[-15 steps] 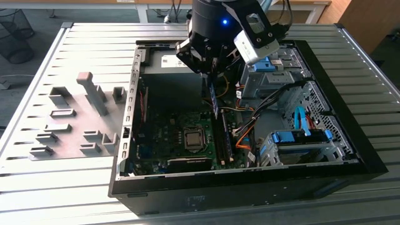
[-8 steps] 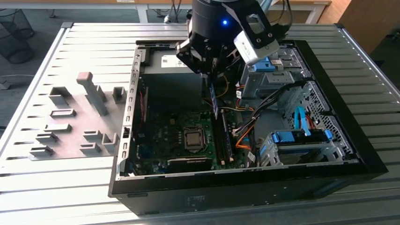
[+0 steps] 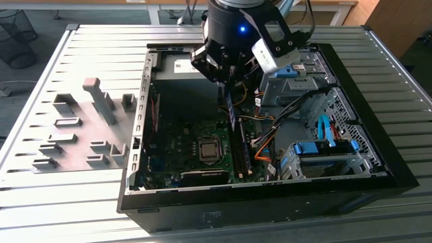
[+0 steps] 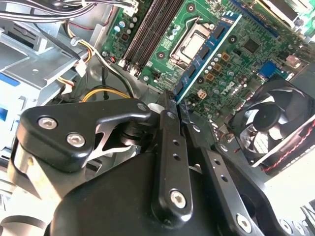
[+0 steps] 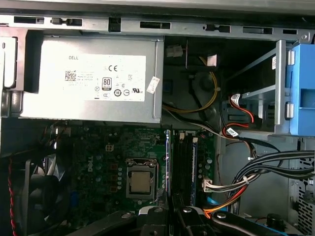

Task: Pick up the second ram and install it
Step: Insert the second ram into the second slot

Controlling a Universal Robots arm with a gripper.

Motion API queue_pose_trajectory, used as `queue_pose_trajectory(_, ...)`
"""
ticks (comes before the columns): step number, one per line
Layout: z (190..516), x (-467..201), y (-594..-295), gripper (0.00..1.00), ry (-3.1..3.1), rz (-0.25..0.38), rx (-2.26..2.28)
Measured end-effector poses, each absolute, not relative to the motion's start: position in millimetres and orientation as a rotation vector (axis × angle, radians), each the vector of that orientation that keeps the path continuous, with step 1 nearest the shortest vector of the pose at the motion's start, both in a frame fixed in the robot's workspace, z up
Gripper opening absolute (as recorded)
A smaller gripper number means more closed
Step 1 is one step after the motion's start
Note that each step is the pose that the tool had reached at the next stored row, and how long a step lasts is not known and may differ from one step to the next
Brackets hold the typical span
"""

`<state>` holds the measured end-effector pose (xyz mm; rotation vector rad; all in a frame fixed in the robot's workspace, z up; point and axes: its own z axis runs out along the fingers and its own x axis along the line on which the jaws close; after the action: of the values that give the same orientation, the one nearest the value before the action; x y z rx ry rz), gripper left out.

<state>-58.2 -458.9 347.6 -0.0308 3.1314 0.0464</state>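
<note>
Looking like a lab or workshop: open PC case [image 3: 378,172] sitting on a slatted metal bench [image 3: 101,202], grey fixture tray [image 3: 74,136] lying beside it, wire wastebasket [image 3: 17,25] standing far left.

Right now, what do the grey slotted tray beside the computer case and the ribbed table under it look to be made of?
The grey slotted tray looks like matte moulded or printed plastic: uniform dull grey, blocky raised holders, no glare. The ribbed table looks like bare metal, probably aluminium profile: pale silvery slats with long, even grooves and a soft sheen. The open black computer case rests on it.
</note>
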Motion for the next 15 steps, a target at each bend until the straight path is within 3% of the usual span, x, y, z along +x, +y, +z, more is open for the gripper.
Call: queue_pose_trajectory(15,331.8,-58.0,-459.0,0.14,3.131,0.046,0.004)
